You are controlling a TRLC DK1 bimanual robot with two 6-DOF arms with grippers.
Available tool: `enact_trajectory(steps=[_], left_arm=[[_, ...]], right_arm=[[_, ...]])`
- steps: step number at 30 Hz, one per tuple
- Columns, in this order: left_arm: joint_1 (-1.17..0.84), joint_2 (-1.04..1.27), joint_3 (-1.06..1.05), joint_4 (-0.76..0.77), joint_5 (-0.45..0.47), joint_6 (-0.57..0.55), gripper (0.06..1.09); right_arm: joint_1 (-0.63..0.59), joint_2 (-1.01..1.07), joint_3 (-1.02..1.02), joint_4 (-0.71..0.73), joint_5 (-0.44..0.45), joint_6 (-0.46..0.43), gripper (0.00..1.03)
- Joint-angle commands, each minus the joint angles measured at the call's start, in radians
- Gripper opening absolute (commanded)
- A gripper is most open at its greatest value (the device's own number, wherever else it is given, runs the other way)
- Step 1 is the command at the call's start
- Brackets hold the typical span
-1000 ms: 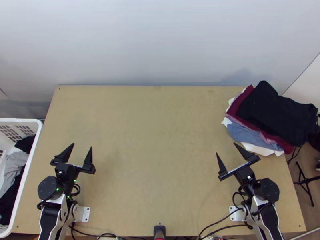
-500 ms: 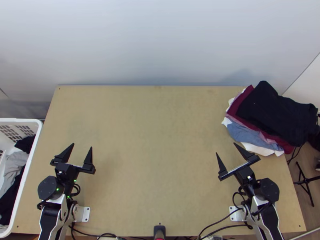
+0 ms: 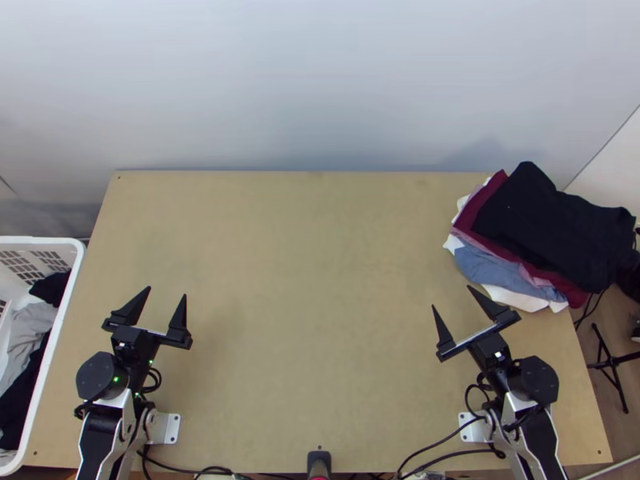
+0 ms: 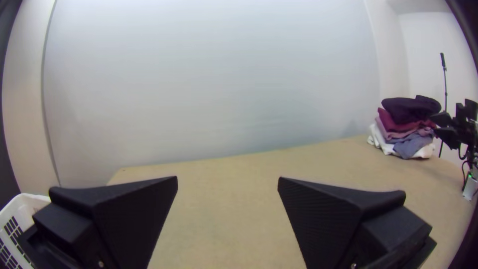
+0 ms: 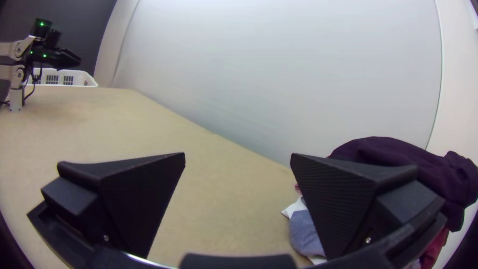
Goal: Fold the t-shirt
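Note:
My left gripper (image 3: 166, 291) stands open over the table's left part, nothing between its fingers; in the left wrist view the same gripper (image 4: 227, 180) has its two fingers wide apart. On the right side my right gripper (image 3: 451, 296) is open and holds nothing; the right wrist view has this gripper (image 5: 238, 157) with a wide gap too. A stack of cloths lies on the right edge of the table: a black one (image 3: 552, 224) on top, then dark red (image 3: 485, 200), pink, blue (image 3: 488, 270) and white. Which of them is a t-shirt I cannot tell.
The light wooden table (image 3: 312, 280) stretches between the arms. At its left stands a white basket (image 3: 68, 308) with grey (image 3: 30, 332) and black cloth inside. A pale wall (image 3: 320, 80) rises behind the table. Cables (image 3: 436, 450) run along the near edge.
My left gripper has hardly moved. The right arm, the cloth stack and the basket are as before.

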Motion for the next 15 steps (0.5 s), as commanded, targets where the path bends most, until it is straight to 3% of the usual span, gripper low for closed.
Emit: enact_trajectory(steps=[1, 4, 15], left_arm=[[-0.001, 0.0, 0.0, 0.0, 0.001, 0.0, 1.04], [-0.001, 0.0, 0.0, 0.0, 0.001, 0.0, 1.04], [-0.021, 0.002, 0.0, -0.001, 0.004, -0.018, 1.04]], right_arm=[[0.002, 0.0, 0.0, 0.0, -0.001, 0.004, 0.98], [0.034, 0.0, 0.0, 0.0, 0.0, 0.099, 0.98], [0.033, 0.0, 0.0, 0.0, 0.002, 0.096, 0.98]])
